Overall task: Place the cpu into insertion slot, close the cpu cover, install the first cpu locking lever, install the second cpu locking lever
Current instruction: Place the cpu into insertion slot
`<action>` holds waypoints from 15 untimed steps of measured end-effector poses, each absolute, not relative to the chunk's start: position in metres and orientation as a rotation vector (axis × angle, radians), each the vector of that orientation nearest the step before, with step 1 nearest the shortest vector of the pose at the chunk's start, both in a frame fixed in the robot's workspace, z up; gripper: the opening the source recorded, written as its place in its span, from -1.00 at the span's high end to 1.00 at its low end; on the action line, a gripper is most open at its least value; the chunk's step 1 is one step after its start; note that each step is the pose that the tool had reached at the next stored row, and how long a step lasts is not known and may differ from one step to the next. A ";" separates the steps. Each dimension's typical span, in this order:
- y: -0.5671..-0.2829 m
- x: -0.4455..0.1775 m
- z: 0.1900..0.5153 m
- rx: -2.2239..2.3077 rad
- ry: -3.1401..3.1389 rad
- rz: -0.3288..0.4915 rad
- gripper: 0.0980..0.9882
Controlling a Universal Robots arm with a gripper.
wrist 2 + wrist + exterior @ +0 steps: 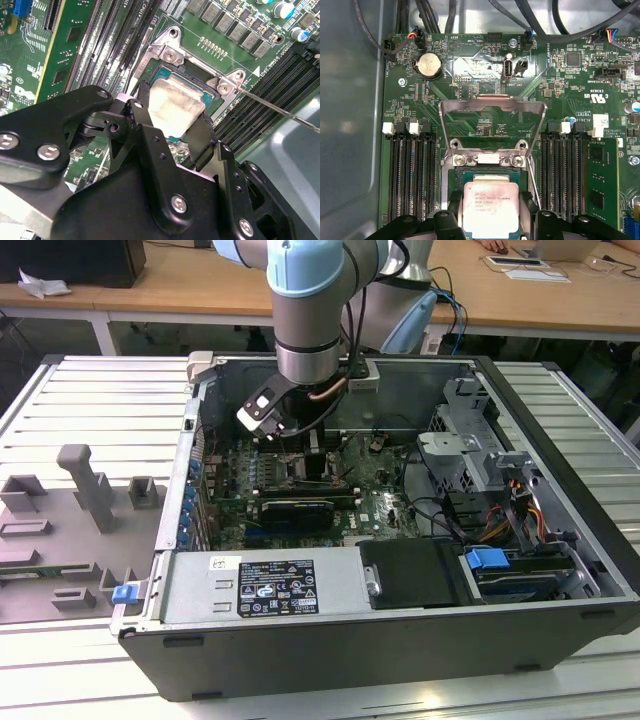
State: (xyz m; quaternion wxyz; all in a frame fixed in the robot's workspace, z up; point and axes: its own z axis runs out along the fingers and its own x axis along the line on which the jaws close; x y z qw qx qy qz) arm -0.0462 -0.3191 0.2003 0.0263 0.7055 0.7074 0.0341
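Note:
The cpu (491, 206) (175, 106), a flat square chip with a silvery top, lies level in or just over the insertion slot (454, 176) on the green motherboard. My gripper (492, 212) (172, 120) (300, 452) hangs straight above it, its black fingers (142, 102) pressed to two opposite edges of the chip, shut on it. The cpu cover (492, 103), a silvery frame with a square opening, stands swung open behind the slot. A thin wire locking lever (282, 109) sticks out free beside the slot.
The arm reaches down into an open computer case (560, 540) lying on a slatted table. Memory slots (412, 175) flank the socket on both sides. Cables (440, 510), drive bays (470, 450) and a power supply (270, 585) crowd the case. A grey parts fixture (80, 490) sits at the exterior view's left.

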 end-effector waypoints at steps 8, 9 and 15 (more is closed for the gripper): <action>-0.315 -0.046 0.199 2.179 2.186 0.105 -0.16; -0.314 -0.046 0.199 2.179 2.187 0.105 -0.16; -0.314 -0.046 0.200 2.176 2.184 0.098 -0.16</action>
